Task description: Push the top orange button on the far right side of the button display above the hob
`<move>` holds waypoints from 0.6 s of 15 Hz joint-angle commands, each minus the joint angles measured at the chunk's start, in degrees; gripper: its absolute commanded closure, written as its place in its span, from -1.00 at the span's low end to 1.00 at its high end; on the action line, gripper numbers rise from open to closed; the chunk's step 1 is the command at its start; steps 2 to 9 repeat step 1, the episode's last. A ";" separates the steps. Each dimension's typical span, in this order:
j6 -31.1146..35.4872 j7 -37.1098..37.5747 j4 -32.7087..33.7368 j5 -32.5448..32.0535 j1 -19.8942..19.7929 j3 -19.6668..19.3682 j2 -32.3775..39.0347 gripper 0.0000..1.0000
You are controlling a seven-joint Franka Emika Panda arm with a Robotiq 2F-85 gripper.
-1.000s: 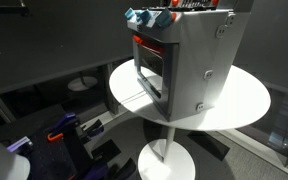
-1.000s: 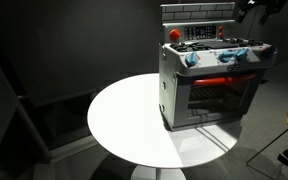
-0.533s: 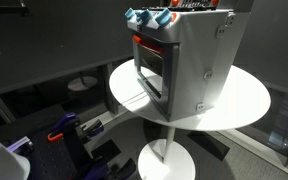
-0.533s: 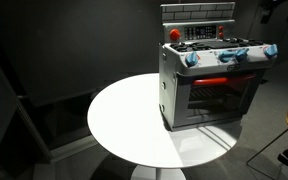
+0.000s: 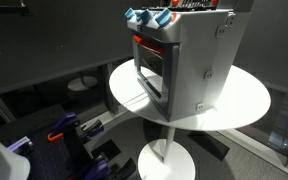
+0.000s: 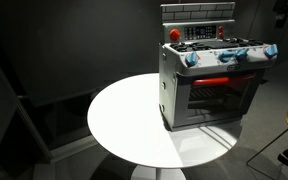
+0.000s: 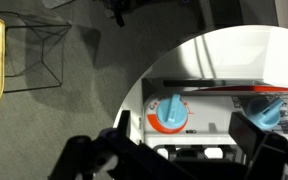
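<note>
Dark walls and floor surround a round white table (image 6: 124,120). A small grey cooker (image 6: 209,85) stands on it off-centre, closer to one edge, leaving a broad bare stretch of tabletop beside it. Along the back of the hob (image 6: 222,43) rises the button display (image 6: 198,32), a narrow dark strip under a grey brick-patterned panel (image 6: 197,12). Blue knobs (image 6: 229,55) line the cooker's front edge, and a red ring around 1 of them shows from above in the wrist view. There the gripper (image 7: 179,160) hangs over the cooker's front, its 2 dark fingers (image 7: 84,160) spread wide apart and holding nothing.
</note>
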 commanded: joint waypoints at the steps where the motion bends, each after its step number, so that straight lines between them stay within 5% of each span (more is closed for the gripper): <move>1: -0.43 -0.54 0.03 -0.05 0.20 -0.35 0.04 -1.00; 9: -0.43 -0.54 0.03 -0.05 0.20 -0.35 0.04 -1.00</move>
